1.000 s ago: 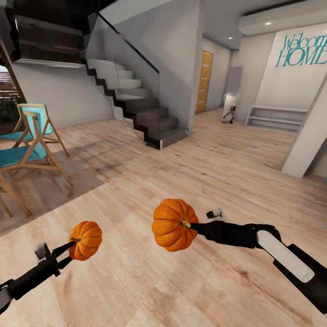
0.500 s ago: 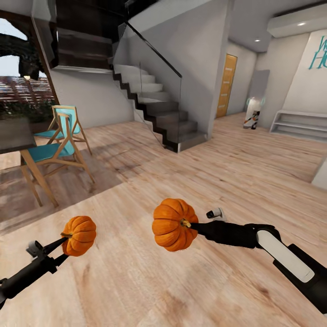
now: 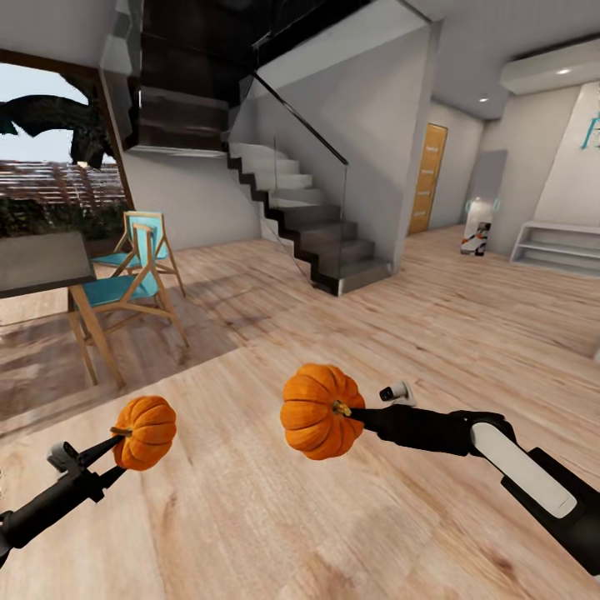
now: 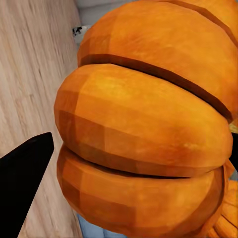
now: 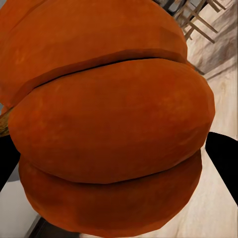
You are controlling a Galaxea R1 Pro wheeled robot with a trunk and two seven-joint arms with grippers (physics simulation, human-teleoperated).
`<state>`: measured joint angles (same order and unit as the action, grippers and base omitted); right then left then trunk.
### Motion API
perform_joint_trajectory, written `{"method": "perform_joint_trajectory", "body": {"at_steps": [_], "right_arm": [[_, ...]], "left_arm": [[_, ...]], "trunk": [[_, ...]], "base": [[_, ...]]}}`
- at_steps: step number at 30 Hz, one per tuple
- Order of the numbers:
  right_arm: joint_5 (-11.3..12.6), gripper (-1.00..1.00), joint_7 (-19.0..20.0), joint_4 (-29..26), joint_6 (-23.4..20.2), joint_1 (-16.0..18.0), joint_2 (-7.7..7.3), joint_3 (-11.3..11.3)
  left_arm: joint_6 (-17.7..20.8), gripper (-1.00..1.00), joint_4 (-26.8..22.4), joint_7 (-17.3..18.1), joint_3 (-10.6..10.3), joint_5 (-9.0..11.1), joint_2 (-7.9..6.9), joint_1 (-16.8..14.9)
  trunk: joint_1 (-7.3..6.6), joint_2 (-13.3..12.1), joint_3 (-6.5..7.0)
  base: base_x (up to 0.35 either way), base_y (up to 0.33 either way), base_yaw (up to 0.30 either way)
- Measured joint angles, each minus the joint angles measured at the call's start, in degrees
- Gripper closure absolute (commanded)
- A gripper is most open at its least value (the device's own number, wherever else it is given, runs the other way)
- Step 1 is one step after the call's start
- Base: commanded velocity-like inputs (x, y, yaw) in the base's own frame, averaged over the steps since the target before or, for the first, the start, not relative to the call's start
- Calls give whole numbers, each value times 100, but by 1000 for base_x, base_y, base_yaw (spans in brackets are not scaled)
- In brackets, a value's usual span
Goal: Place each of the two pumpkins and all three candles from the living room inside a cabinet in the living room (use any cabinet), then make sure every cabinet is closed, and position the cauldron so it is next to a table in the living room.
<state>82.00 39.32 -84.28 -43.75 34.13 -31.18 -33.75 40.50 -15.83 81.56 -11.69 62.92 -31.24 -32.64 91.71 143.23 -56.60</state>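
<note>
I carry two orange ribbed pumpkins above the wooden floor. My left gripper [image 3: 119, 457] is shut on the smaller pumpkin [image 3: 147, 432] at the lower left of the head view. My right gripper [image 3: 348, 413] is shut on the larger pumpkin [image 3: 318, 411] near the middle, gripping by the stem side. Up close, the left wrist view has its pumpkin [image 4: 144, 124] with a dark fingertip [image 4: 25, 173] beside it. The right wrist view has its pumpkin [image 5: 109, 119] between dark fingertips [image 5: 224, 161]. The cabinet, candles and cauldron are out of view.
A dark table [image 3: 37, 262] with teal wooden chairs [image 3: 125, 287] stands at the left by a large window. A staircase [image 3: 308, 225] with a glass rail rises ahead. At the far right are an orange door [image 3: 427, 179], a white shelf [image 3: 558, 247] and a small white device [image 3: 477, 227].
The whole view has swung left: the stairs, door and shelf slid right and the table and window came into sight. Both grippers keep their pumpkins in the same hold.
</note>
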Motion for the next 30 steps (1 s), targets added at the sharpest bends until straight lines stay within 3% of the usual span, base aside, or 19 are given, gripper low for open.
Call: {"method": "perform_joint_trajectory", "body": {"at_steps": [30], "right_arm": [[-4,100,-8,18,1,1,2,0]], "left_arm": [[-4,100,-27,-10,-79,-14,0,0]], "trunk": [[-637,-1160,543]], "base": [[0,0,260]]}}
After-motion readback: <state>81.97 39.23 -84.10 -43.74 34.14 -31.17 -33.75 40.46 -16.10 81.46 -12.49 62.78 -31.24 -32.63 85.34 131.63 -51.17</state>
